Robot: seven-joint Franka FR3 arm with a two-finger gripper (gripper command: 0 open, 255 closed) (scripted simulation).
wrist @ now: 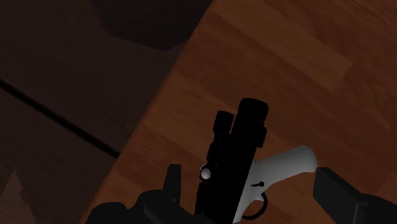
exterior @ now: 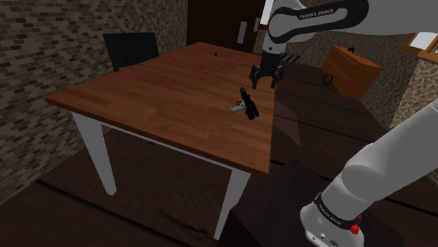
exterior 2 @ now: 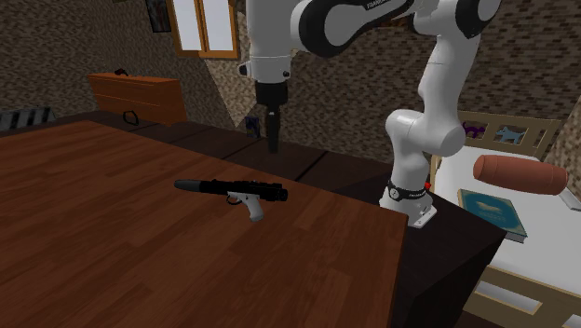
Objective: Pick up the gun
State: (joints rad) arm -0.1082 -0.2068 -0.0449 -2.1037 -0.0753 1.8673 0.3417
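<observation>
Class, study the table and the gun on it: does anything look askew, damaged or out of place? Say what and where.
Nothing stands out. The gun lies flat on its side, whole, wholly on the table, near the edge by the stand. The open gripper hangs above it, touching nothing.

The table [exterior: 154, 98] has a reddish-brown top of wooden planks, carried on white legs [exterior: 98, 151] that stand on a dark plank floor [exterior: 63, 203]. A black long-barrelled gun with a pale grey grip [exterior: 246, 104] lies flat on its side on the top, near the edge at the shoulder view's right, with its grip turned toward that view's left. Well apart from it, close to the far edge, sits a small dark round thing [exterior: 216, 52], too small to identify.
</observation>
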